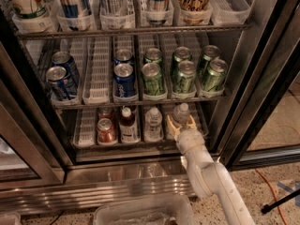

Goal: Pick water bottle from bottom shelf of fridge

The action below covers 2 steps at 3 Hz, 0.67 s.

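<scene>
Water bottle (181, 112) standing upright at the right end of the bottom shelf (84, 128) — gripper (181, 127) right at its middle.
White arm is reaching into the fridge (117, 182) from the near right, gripper sitting against the bottle's near side — can't tell if it's clamping or loose. Second clear bottle (153, 122) is standing one lane left, then dark-drink bottle (126, 123), then red can (106, 130).
</scene>
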Motion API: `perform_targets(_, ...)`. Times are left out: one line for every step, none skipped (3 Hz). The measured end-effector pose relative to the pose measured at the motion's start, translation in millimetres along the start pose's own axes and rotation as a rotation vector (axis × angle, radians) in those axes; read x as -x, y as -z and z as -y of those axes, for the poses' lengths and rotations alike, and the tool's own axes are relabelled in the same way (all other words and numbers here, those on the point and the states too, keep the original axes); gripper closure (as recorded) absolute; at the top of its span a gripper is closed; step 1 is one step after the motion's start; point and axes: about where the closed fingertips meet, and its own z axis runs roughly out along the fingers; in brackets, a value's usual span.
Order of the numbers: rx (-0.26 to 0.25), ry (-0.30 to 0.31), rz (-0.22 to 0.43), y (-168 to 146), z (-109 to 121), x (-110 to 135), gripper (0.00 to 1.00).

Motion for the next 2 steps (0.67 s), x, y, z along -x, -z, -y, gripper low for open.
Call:
perform_targets(0.005,0.013,0.04,3.9,-1.5,11.9,1.0)
perform_targets(0.019,0.024,0.061,12.3,-5.7,19.6,1.0)
